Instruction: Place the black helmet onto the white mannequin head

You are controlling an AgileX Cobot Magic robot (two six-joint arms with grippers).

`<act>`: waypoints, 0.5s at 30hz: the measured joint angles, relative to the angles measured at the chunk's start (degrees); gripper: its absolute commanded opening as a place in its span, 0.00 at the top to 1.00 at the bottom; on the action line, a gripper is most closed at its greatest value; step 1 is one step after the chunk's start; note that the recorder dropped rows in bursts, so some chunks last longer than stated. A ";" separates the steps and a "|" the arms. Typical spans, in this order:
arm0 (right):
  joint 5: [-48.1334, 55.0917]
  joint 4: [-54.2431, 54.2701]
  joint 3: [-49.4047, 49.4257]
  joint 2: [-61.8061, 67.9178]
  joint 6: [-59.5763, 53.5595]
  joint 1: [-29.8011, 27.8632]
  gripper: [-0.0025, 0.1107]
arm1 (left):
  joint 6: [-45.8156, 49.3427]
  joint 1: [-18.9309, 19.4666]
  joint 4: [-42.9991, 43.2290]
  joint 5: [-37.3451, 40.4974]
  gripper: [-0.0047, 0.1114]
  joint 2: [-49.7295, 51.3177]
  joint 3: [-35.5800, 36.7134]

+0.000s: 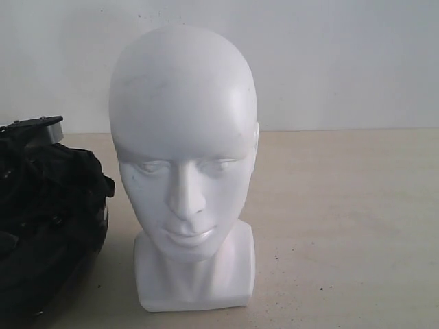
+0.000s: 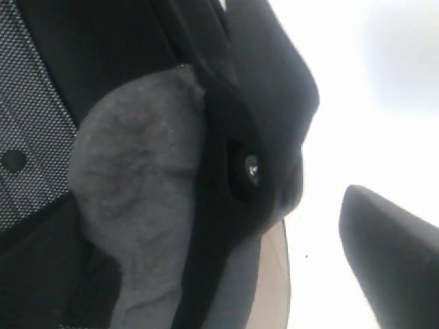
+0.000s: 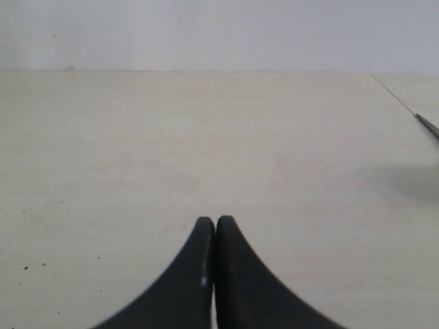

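Observation:
The white mannequin head (image 1: 184,157) stands upright on its blocky neck base in the middle of the exterior view, bare and facing the camera. The black helmet (image 1: 48,226) lies on the table at the left edge, beside the head and apart from it. In the left wrist view its grey padding (image 2: 137,205) and black rim (image 2: 236,171) fill the left and middle of the picture. My left gripper (image 2: 226,274) is open at the helmet's edge. One dark finger (image 2: 394,260) shows outside the rim with a gap to it; the other is a dark blur over the helmet's inside. My right gripper (image 3: 215,223) is shut on nothing, low over bare table.
A beige tabletop (image 1: 343,226) runs back to a white wall (image 1: 343,62). A black and silver part of the left arm (image 1: 42,127) shows just above the helmet. A thin dark line (image 3: 425,123) crosses the table's far corner in the right wrist view.

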 measured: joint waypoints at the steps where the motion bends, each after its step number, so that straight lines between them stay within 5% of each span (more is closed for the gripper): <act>1: 0.00 0.00 0.00 0.00 0.00 0.00 0.98 | 0.39 0.00 -0.32 0.00 0.18 0.00 0.00; 15: 0.00 0.00 0.00 0.00 0.00 0.00 0.98 | 5.48 0.00 -9.04 0.57 0.18 0.00 0.00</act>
